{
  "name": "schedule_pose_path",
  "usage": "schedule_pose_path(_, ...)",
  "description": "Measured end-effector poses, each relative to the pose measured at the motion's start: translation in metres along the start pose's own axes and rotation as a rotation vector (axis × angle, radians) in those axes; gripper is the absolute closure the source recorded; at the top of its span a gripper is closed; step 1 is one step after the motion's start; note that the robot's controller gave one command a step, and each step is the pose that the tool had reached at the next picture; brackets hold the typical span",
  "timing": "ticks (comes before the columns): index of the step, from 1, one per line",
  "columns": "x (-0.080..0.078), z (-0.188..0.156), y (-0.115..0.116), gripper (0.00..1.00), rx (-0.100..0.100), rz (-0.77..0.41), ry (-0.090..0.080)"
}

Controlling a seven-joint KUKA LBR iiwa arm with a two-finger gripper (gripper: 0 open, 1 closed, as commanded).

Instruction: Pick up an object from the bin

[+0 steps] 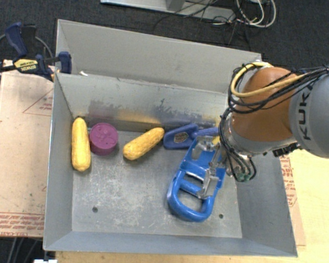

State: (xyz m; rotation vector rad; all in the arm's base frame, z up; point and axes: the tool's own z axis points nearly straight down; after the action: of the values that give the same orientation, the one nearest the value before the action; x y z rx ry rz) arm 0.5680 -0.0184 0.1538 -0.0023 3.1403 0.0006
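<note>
We see the gripper [207, 182] low over the blue plastic loop [186, 208] at 4 o'clock in the bin [126, 203], but we cannot tell if it is open or closed.

Bright, even light from above. Floor of grey metal bin [142, 214] pale and well lit, no hard glare. Soft dark shadow under shiny blue plastic loop [188, 209] and beside long yellow corn-shaped toy [81, 144]. Small pale shine on round orange arm cover [269, 105].
</note>
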Motion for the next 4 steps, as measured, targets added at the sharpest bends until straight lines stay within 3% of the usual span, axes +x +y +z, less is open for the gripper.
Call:
schedule_pose_path(1, 0.000, 0.000, 0.000, 0.00, 0.000, 0.000, 0.000)
schedule_pose_path(2, -0.007, 0.053, -0.004, 0.00, -0.001, 0.140, -0.005)
schedule_pose_path(3, -0.034, 0.060, -0.002, 1.00, -0.003, -0.024, -0.001)
schedule_pose_path(4, -0.034, 0.060, -0.002, 1.00, -0.003, -0.024, -0.001)
